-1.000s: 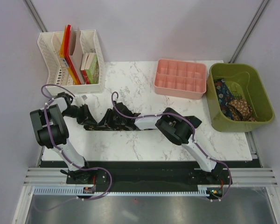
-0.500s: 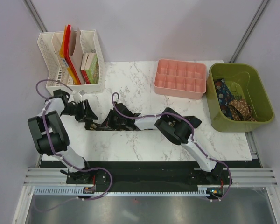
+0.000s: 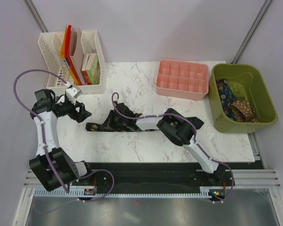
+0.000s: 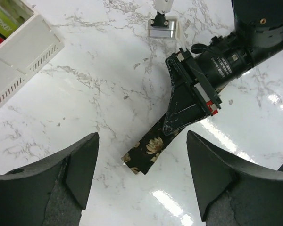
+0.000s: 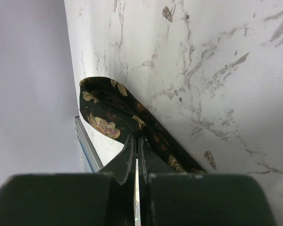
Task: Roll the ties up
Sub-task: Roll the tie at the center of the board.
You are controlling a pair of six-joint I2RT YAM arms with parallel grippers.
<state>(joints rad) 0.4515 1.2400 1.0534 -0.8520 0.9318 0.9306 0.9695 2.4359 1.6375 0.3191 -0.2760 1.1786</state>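
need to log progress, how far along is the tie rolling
Done: nothing looks rolled, and the pink tray looks empty. In hand: the right pincer is shut on one patterned tie lying unrolled on the marble; the left pincer hangs open near its end. Left: rolling that one, plus the ties heaped in the green bin.

We see two arms, the left arm [image 3: 42, 135] and the right arm [image 3: 198, 151], each built of white links and bulky black joints. A purple cable [image 3: 19, 80] loops along each. The jaws are matte black wedges. The right wrist housing [image 4: 226, 59] carries white lettering, a red strip and a brass screw [image 4: 262, 20].
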